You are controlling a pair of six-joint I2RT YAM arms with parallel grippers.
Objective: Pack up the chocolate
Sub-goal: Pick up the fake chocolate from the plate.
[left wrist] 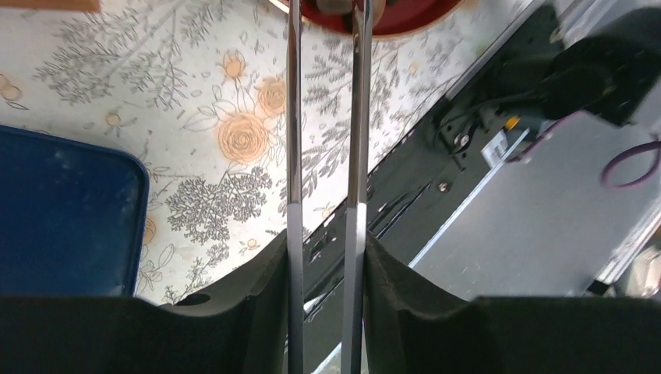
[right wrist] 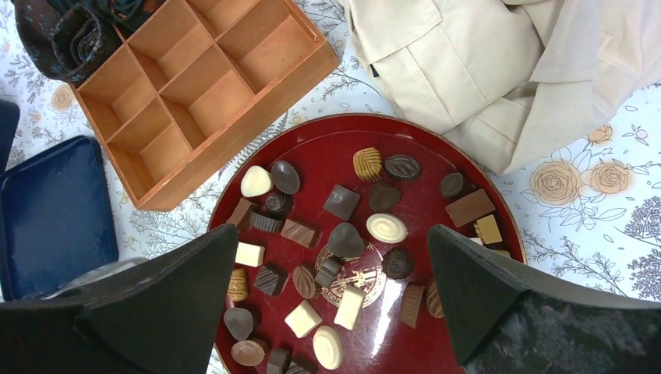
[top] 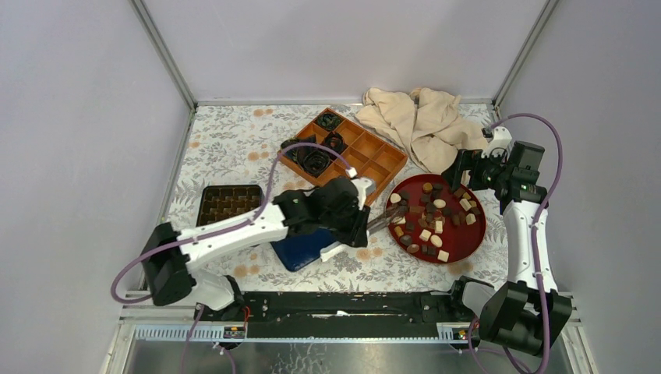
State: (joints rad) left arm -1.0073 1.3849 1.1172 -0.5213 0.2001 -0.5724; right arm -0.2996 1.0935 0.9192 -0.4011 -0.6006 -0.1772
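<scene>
Mostly dark chocolate (right wrist: 345, 238), some cream-white.

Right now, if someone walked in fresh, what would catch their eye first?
The red plate scattered with dark, brown and white chocolates, right of centre, stands out first. Behind-left of it sits the orange divided box, mostly empty, and a beige cloth in the back right corner. The left gripper holds metal tongs whose tips reach the plate's left rim.
</scene>
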